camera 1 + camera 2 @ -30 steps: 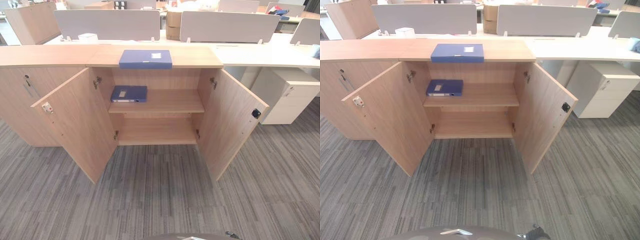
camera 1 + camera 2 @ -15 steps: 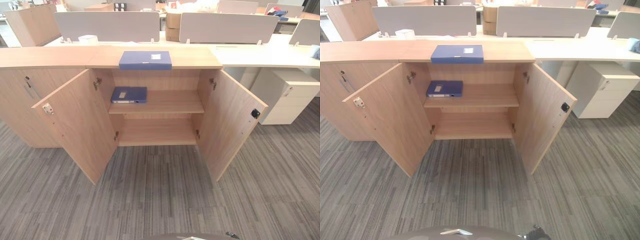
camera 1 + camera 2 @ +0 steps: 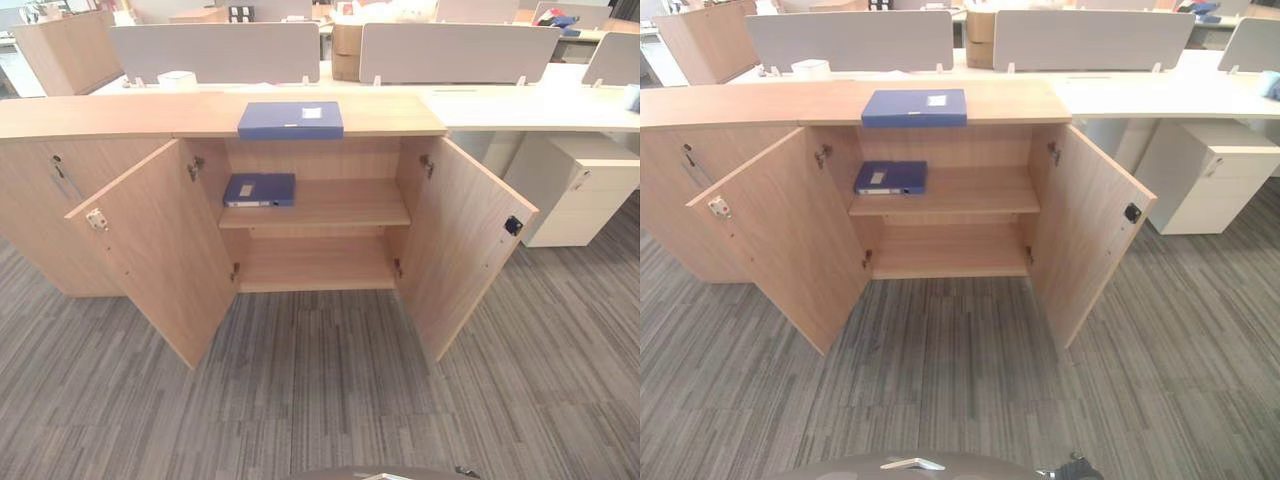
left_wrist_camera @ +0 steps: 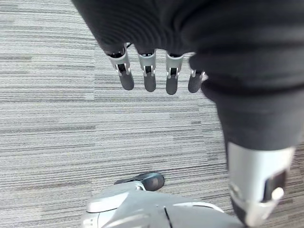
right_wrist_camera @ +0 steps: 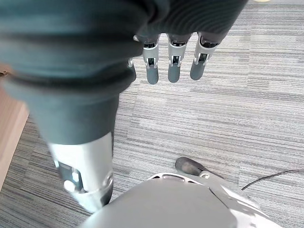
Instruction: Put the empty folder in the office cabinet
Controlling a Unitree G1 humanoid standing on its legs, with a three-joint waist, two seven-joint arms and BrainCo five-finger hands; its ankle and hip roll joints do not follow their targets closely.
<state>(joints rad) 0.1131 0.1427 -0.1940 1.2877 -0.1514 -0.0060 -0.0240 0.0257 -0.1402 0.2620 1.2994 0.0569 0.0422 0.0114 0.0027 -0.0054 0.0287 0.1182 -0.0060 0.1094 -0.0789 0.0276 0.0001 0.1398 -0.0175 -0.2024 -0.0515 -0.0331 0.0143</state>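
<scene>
- Left hand: fingers straight and relaxed, holding nothing, hanging over the grey striped carpet floor.
- Flat blue empty folder: well ahead of both hands, lying on the light wooden counter atop the open wooden office cabinet.
- 2nd blue folder: below it, on the cabinet's upper shelf.
- Right hand: fingers likewise loose, empty, above carpet.
</scene>
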